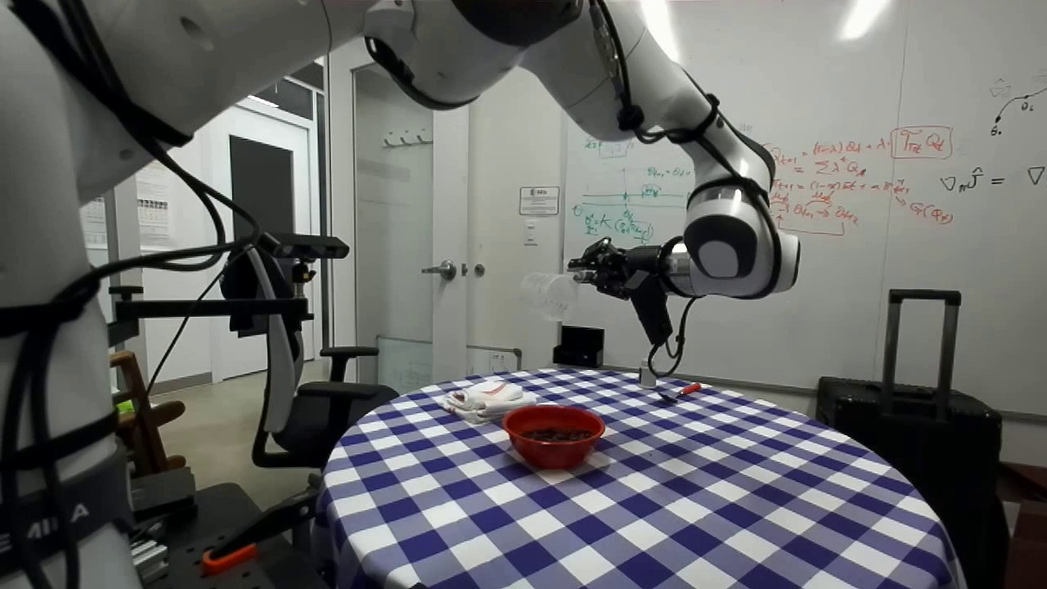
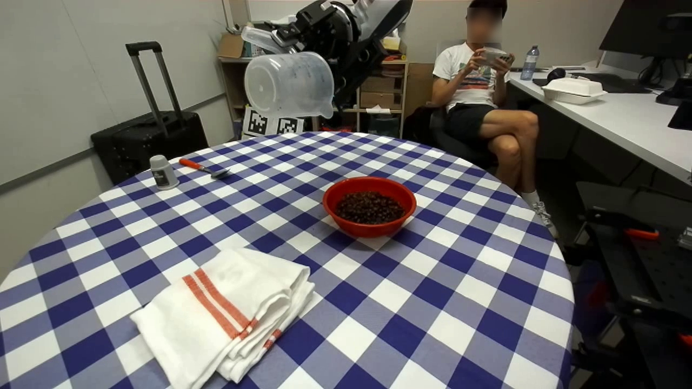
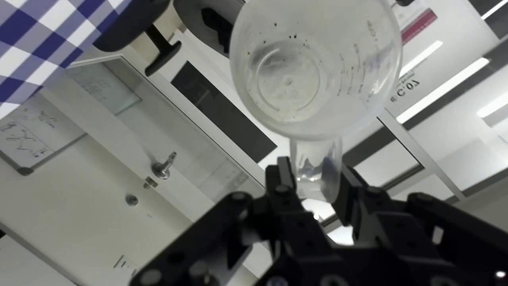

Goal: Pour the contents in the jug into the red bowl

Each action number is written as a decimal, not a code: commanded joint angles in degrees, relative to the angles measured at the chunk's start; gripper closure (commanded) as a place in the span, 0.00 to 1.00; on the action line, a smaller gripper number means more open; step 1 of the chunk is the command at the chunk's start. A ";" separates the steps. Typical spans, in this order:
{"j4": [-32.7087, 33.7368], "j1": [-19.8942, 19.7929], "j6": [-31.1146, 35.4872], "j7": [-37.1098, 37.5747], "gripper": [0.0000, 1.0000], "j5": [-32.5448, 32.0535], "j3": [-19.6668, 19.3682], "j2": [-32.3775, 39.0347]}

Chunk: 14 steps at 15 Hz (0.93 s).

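The clear jug [image 1: 550,294] hangs in the air on its side, high above the table. It also shows in an exterior view [image 2: 289,84] and in the wrist view [image 3: 313,71]. My gripper [image 3: 316,178] is shut on the jug's handle. In an exterior view the gripper [image 1: 582,272] is level with the jug. Inside the jug I see only a few dark specks. The red bowl [image 2: 373,229] stands upright on the table, below the jug's height; it also shows in an exterior view [image 1: 552,454]. Dark bean-like contents [image 2: 370,208] lie in the bowl.
A folded white towel [image 2: 216,313] with red stripes lies near the bowl on the blue-checked tablecloth [image 1: 654,523]. A red-handled spoon [image 2: 203,167] and a small grey shaker [image 2: 164,173] are near the table's edge. A person [image 2: 467,81] sits behind the table. A black suitcase [image 1: 891,433] stands beside it.
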 commanded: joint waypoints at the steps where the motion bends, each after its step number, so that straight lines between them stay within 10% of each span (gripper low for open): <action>1: -4.24 2.59 7.59 1.78 0.93 -6.20 -1.72 -7.42; 14: -16.13 4.57 43.42 1.30 0.93 -36.27 -0.49 -16.04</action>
